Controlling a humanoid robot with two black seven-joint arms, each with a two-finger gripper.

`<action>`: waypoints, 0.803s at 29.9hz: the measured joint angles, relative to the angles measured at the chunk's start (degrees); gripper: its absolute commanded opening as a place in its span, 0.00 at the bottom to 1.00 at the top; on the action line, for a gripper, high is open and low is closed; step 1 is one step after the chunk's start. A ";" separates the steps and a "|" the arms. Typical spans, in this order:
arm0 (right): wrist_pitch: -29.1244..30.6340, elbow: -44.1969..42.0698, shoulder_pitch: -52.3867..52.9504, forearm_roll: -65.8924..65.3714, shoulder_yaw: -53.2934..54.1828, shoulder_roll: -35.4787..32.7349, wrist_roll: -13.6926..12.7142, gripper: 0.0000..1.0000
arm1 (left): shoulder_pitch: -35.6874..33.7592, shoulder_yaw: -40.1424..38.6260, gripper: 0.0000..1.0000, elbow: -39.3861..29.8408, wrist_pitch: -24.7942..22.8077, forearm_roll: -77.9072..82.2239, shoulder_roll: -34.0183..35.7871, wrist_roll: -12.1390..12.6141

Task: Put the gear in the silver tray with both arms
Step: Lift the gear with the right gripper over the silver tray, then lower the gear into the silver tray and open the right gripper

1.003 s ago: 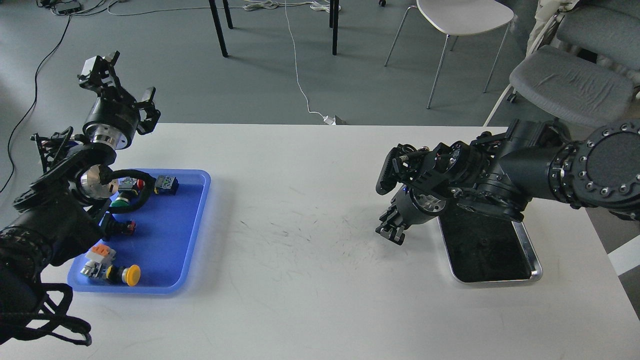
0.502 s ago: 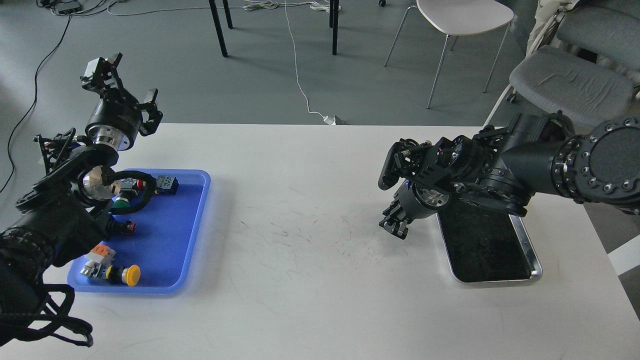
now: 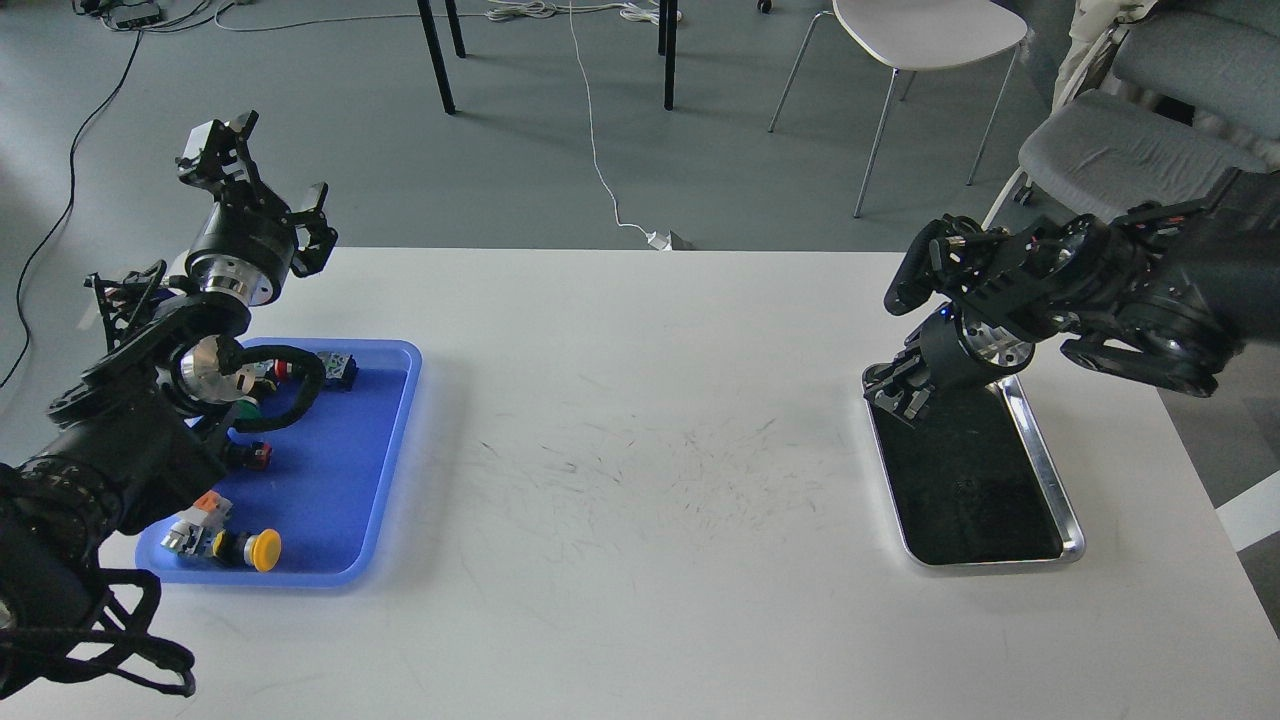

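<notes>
The silver tray [image 3: 1076,545] lies on the right of the white table, and its dark bottom holds nothing. My right gripper [image 3: 893,392] points down over the tray's far left corner. It is dark and I cannot tell its fingers apart. My left gripper [image 3: 262,182] is raised beyond the far end of the blue tray [image 3: 345,470]. Its fingers are spread and hold nothing. I cannot pick out a gear among the parts in the blue tray.
The blue tray holds several small parts, among them a yellow push button [image 3: 263,550] and an orange-topped part [image 3: 205,503]. My left arm reaches over the tray's left side. Chairs [image 3: 925,35] stand beyond the table's far edge.
My right arm has pulled back to the right. Its gripper went from left of the silver tray to over the tray's far left corner. My left gripper shifted slightly right.
</notes>
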 measured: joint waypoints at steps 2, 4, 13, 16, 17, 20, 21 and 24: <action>-0.09 0.04 -0.55 -0.22 0.00 -2.11 0.00 0.02 | 0.00 0.00 0.99 0.00 0.02 0.01 -0.17 -0.01; -0.38 0.03 -1.41 -0.30 0.00 -4.03 -0.01 0.02 | 0.00 0.00 0.99 -0.02 0.07 0.01 -0.29 -0.01; -1.98 -0.72 -5.98 -0.65 0.51 -6.55 -0.01 0.02 | 0.00 0.00 0.99 -0.08 0.13 0.07 -0.36 -0.02; -2.08 -0.95 -6.26 -0.65 0.68 -6.09 -0.01 0.02 | 0.00 0.00 0.99 -0.09 0.18 0.09 -0.36 -0.02; -2.11 -1.04 -6.34 -0.66 0.70 -5.99 -0.01 0.02 | 0.00 0.00 0.99 -0.09 0.18 0.09 -0.36 -0.02; -2.16 -1.59 -6.72 -0.66 0.71 -5.64 -0.01 0.02 | 0.00 0.00 0.99 -0.09 0.18 0.09 -0.36 -0.02; -2.16 -2.01 -6.89 -0.66 0.71 -5.27 -0.01 0.02 | 0.00 0.00 0.99 -0.09 0.18 0.09 -0.35 -0.02; -2.17 -3.00 -7.43 -0.65 0.78 -3.87 -0.01 0.02 | 0.00 0.00 0.99 -0.09 0.18 0.09 -0.29 -0.02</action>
